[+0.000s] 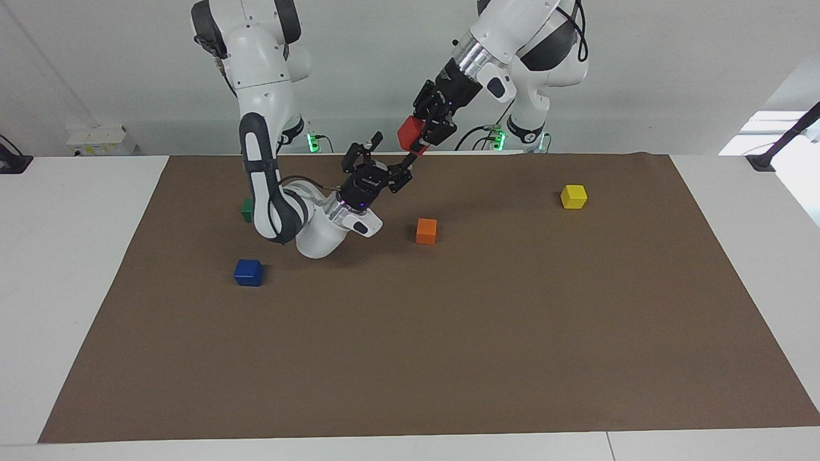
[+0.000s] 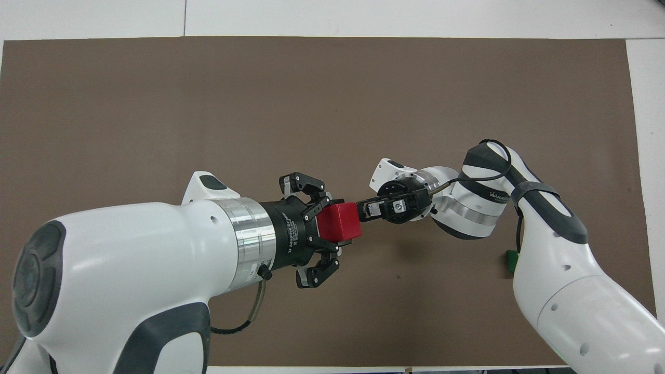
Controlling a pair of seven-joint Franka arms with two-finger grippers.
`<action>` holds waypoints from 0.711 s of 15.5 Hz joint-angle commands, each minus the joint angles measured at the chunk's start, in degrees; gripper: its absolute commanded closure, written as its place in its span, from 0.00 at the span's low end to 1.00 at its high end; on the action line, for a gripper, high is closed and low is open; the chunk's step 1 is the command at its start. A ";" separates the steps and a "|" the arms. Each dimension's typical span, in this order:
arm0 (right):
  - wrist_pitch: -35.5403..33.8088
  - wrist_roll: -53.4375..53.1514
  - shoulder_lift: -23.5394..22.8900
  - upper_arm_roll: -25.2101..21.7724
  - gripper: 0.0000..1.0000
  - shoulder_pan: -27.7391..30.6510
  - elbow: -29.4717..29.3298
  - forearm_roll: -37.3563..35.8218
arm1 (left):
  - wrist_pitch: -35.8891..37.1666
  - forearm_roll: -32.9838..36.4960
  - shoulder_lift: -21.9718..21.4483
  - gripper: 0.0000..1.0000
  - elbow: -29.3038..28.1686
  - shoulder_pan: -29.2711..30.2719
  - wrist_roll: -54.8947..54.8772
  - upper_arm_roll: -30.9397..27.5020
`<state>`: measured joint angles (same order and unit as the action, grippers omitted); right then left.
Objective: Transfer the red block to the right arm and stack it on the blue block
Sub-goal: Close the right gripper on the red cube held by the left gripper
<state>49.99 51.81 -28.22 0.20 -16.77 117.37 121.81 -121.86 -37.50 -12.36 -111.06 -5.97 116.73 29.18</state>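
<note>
Red block, blue block

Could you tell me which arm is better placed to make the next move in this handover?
The right. Its open end effector sits just below the red block, which the left end effector grips in the air, so it need only rise and close on the cube.

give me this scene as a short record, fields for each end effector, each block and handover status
left end effector: shut on red block, raised over the mat
right end effector: open, tips at the red block, not gripping it
blue block: on mat, toward the right arm's end, nothing on it
orange block: on mat near the middle
yellow block: on mat toward the left arm's end
green block: partly hidden by right arm
handover: not yet done
</note>
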 commanded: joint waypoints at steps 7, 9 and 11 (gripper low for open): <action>1.25 1.63 -0.78 0.24 0.23 -3.45 -1.53 4.66 | -2.07 -1.70 -1.79 1.00 -2.23 -0.27 0.96 -0.18; 1.51 2.42 -0.78 0.24 0.99 -3.62 -1.53 4.75 | -2.06 -1.70 -1.71 1.00 -2.23 -0.27 1.22 -0.26; 2.21 2.24 -0.69 0.24 1.00 -3.62 -1.45 4.66 | -1.98 -1.70 -1.79 1.00 -2.23 -0.27 1.31 -0.26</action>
<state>50.72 52.27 -28.37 0.11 -20.56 116.78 126.06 -122.75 -37.56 -12.39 -111.47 -5.97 116.90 29.17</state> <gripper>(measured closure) 0.436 0.458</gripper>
